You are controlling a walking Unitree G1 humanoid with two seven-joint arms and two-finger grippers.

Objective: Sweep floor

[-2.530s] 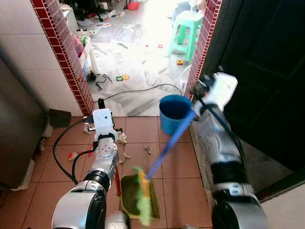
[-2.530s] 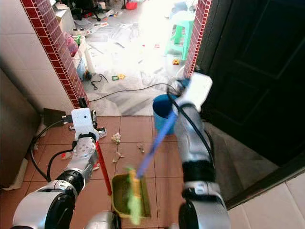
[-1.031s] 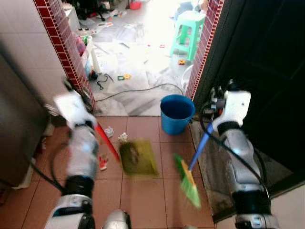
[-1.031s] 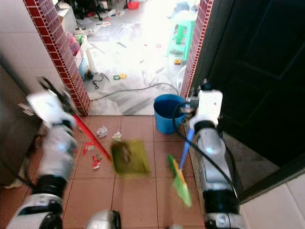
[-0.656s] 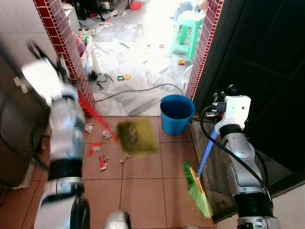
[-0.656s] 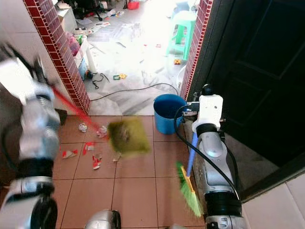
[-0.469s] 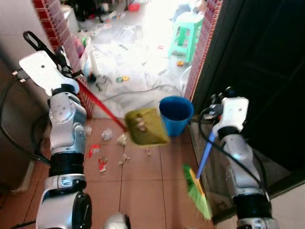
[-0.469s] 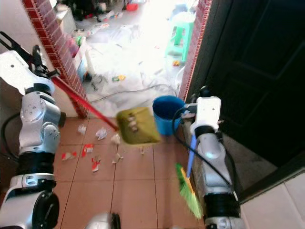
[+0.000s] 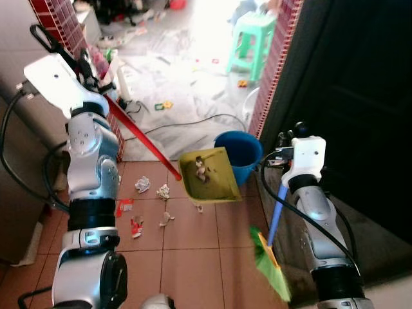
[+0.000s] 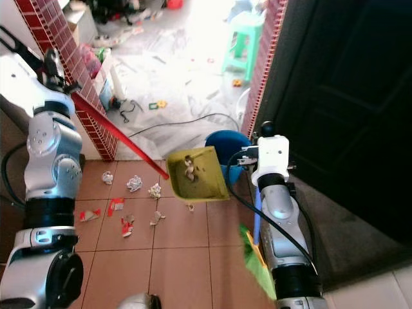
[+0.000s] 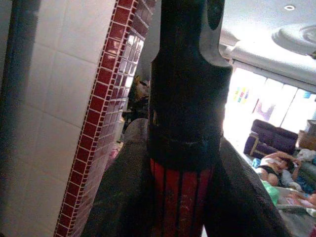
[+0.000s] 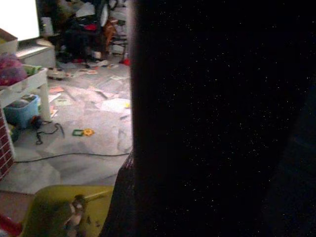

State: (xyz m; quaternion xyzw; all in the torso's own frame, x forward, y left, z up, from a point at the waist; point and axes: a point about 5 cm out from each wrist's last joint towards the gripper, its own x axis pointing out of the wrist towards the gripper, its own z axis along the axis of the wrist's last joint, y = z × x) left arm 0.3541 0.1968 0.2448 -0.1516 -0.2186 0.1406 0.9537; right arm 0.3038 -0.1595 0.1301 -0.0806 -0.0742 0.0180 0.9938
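My left gripper (image 9: 96, 80) is raised high by the brick pillar, shut on the long red handle (image 11: 180, 197) of a yellow-green dustpan (image 9: 207, 175). The pan hangs tilted above the floor, its far edge next to the blue bucket (image 9: 243, 149), with scraps of litter lying in it. At the right, beside the dark door, my right gripper (image 9: 284, 156) is shut on the blue handle of a broom (image 9: 276, 215). Its green bristles (image 9: 271, 271) are blurred and low near the tiles. Crumpled paper bits (image 9: 142, 185) and red wrappers (image 9: 123, 206) lie on the terracotta tiles.
A red-brick pillar (image 9: 64, 19) stands at the left and another (image 9: 273, 71) at the right of the doorway. Beyond are a black cable (image 9: 193, 121), a green stool (image 9: 253, 38) and scattered clutter on a pale floor. A dark door (image 9: 360, 96) bounds the right side.
My left arm has lifted the dustpan off the floor and swung it up and across to the blue bucket. The broom has moved away from the pan to the right, beside the door.
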